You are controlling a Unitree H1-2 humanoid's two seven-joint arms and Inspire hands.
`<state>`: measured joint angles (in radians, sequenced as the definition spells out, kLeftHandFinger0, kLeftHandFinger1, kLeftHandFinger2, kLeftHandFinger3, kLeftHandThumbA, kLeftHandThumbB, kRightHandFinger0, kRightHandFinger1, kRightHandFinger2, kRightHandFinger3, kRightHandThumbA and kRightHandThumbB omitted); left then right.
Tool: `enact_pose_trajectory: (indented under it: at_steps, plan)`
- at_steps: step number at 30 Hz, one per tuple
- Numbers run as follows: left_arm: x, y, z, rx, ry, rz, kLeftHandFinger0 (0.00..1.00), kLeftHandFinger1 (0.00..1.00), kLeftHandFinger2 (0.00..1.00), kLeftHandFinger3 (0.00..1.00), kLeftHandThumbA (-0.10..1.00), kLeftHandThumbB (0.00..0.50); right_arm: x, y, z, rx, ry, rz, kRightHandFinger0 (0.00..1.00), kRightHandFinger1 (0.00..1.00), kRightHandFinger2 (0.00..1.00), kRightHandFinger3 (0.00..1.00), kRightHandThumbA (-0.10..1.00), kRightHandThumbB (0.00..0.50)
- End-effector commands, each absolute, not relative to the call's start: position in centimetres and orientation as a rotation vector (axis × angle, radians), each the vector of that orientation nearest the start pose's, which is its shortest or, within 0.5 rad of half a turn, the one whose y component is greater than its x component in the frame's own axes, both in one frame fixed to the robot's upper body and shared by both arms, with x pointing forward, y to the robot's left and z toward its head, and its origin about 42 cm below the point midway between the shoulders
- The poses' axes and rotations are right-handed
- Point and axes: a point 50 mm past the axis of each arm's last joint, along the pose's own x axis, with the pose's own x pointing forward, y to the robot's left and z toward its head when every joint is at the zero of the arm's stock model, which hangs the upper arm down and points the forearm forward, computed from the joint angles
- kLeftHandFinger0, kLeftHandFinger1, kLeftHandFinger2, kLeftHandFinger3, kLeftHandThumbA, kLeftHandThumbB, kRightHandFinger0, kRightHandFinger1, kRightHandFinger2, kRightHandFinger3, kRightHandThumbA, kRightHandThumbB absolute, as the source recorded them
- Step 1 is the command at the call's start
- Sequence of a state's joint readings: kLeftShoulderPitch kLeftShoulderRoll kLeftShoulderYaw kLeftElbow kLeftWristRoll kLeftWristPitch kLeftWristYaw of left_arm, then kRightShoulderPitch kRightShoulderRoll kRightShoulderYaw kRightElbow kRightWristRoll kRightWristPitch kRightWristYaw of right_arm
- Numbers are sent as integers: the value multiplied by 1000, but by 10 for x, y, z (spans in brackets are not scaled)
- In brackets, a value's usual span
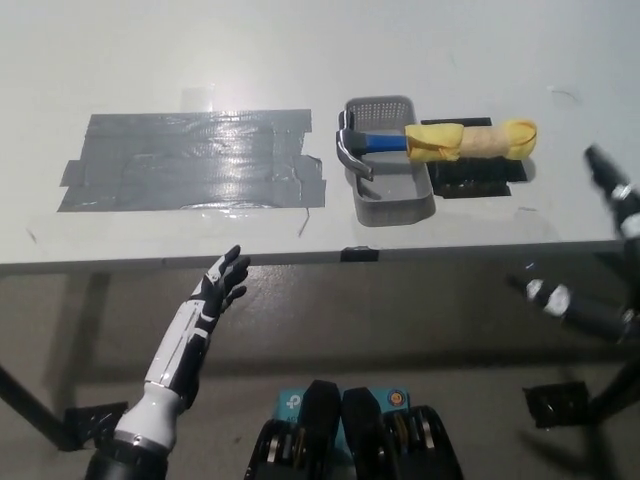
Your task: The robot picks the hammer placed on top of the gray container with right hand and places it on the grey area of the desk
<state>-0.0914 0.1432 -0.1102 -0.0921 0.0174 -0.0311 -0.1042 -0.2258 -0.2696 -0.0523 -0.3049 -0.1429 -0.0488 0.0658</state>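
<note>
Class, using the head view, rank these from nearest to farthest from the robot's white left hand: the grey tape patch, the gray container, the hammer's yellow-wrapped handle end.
From the left hand, below the desk's front edge:
1. Grey tape patch, just above the hand.
2. Gray container, to its upper right.
3. Hammer's yellow-wrapped handle end, far right.

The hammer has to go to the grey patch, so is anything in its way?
Nothing visible blocks it. The hammer lies across the gray container, and only bare desk separates that from the grey area to its left.
</note>
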Motion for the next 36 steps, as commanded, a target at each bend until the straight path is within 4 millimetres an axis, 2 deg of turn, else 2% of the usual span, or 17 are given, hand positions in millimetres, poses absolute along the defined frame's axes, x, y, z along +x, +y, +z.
enact_pose_trajectory:
  at_steps: [1, 3, 5, 6, 10, 11, 13, 16, 17, 18, 24, 27, 29, 31, 33, 34, 36]
  plan:
    - [303, 207, 151, 173, -244, -263, 1000, 1000, 1000, 1000, 1000, 153, 358, -303, 327, -609, -527, 37, 1000, 1000, 1000, 1000, 1000, 270]
    - [301, 208, 150, 175, -237, -261, 1000, 1000, 1000, 1000, 1000, 170, 381, -310, 357, -669, -495, 67, 1000, 1000, 1000, 1000, 1000, 273]
    - [300, 210, 149, 177, -235, -260, 1000, 1000, 1000, 1000, 1000, 173, 396, -312, 377, -722, -476, 84, 1000, 1000, 1000, 1000, 1000, 265]
    - [300, 210, 149, 183, -238, -260, 1000, 1000, 1000, 1000, 1000, 170, 409, -312, 393, -758, -453, 92, 1000, 1000, 1000, 1000, 1000, 291]
    - [299, 210, 149, 177, -235, -255, 1000, 1000, 1000, 1000, 1000, 171, 456, -301, 443, -841, -390, 142, 1000, 1000, 1000, 1000, 970, 272]
    - [300, 210, 150, 176, -235, -255, 1000, 1000, 1000, 1000, 1000, 171, 457, -301, 445, -847, -387, 144, 1000, 1000, 1000, 1000, 972, 272]
    - [300, 210, 150, 174, -233, -257, 1000, 1000, 1000, 1000, 1000, 171, 477, -292, 461, -930, -355, 168, 1000, 1000, 1000, 1000, 978, 264]
    - [300, 210, 150, 174, -232, -261, 1000, 1000, 1000, 1000, 1000, 175, 503, -280, 475, -989, -247, 221, 1000, 1000, 1000, 1000, 995, 318]
    - [300, 209, 150, 173, -232, -262, 1000, 1000, 1000, 1000, 1000, 174, 510, -275, 478, -1006, -203, 236, 1000, 1000, 1000, 1000, 1000, 358]
    - [300, 209, 150, 173, -233, -263, 1000, 1000, 1000, 1000, 1000, 172, 518, -268, 480, -1032, -163, 250, 1000, 1000, 1000, 1000, 1000, 371]
    - [299, 210, 150, 183, -234, -264, 1000, 1000, 1000, 1000, 1000, 175, 556, -232, 471, -1130, -33, 440, 1000, 1000, 1000, 1000, 1000, 264]
    - [301, 210, 152, 183, -237, -263, 1000, 1000, 1000, 1000, 1000, 164, 568, -219, 466, -1157, -18, 477, 1000, 1000, 1000, 1000, 961, 263]
    - [301, 210, 153, 184, -238, -262, 1000, 1000, 1000, 1000, 1000, 165, 575, -205, 460, -1217, 5, 499, 1000, 1000, 1000, 1000, 1000, 271]
    - [302, 210, 153, 186, -233, -261, 1000, 1000, 1000, 1000, 1000, 196, 576, -193, 457, -1267, 12, 527, 1000, 1000, 1000, 1000, 1000, 238]
    - [302, 211, 153, 187, -230, -263, 1000, 1000, 1000, 1000, 1000, 199, 577, -183, 455, -1270, 47, 526, 1000, 1000, 1000, 1000, 1000, 257]
    - [302, 211, 152, 185, -230, -264, 1000, 1000, 1000, 1000, 1000, 196, 578, -180, 453, -1267, 56, 547, 1000, 1000, 1000, 1000, 1000, 242]
    - [303, 211, 153, 188, -231, -269, 1000, 1000, 1000, 1000, 1000, 194, 580, -176, 448, -1240, 88, 538, 1000, 1000, 1000, 1000, 1000, 274]
